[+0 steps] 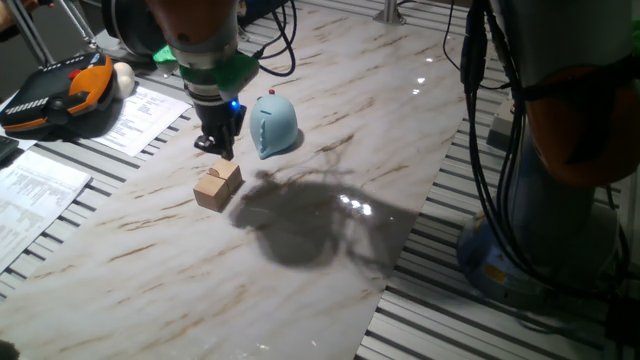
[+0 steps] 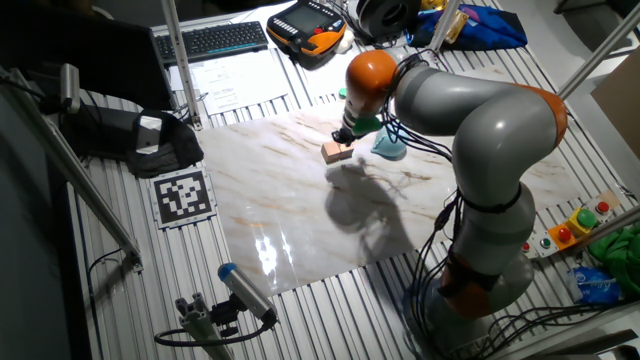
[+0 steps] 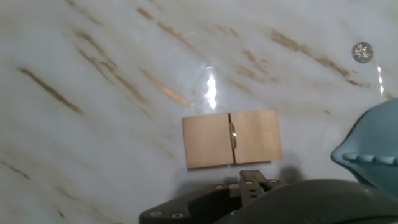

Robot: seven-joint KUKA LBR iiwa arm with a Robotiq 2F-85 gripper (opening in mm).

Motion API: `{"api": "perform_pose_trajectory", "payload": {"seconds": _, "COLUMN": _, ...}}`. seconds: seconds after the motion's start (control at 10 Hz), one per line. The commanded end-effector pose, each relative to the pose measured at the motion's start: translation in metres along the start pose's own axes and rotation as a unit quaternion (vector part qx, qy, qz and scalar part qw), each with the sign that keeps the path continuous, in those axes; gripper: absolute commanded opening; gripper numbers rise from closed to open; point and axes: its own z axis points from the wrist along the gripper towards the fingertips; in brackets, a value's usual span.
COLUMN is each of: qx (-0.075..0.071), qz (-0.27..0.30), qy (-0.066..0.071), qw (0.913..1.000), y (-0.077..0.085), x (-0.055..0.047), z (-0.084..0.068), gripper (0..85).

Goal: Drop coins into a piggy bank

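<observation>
Your gripper (image 1: pixel 219 143) hovers above paired blocks (image 3: pixel 231 139); coin (image 3: pixel 233 133) wedged upright between them for easy pinching. Fingers closed. Piggy bank (image 1: pixel 273 126) just beside; spare coin (image 3: pixel 362 52) lies flat.

The KUKA arm's grey links fold down from the right of the frame in the other fixed view, an orange joint capping the wrist at upper centre. Below a green collar, the black gripper (image 1: pixel 218 146) points straight down near the surface, a blue light glowing on its body. Its fingers are closed.
</observation>
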Motion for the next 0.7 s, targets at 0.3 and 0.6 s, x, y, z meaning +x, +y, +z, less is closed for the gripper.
{"api": "perform_pose_trajectory", "payload": {"seconds": 0.3, "qx": -0.012, "qz": -0.015, "qy": -0.005, "qw": 0.9998, "y": 0.0022, "x": -0.0072, "z": 0.0087, "gripper": 0.0}}
{"api": "perform_pose_trajectory", "payload": {"seconds": 0.6, "qx": -0.012, "qz": -0.006, "qy": -0.023, "qw": 0.9996, "y": 0.0037, "x": -0.0074, "z": 0.0109, "gripper": 17.0}}
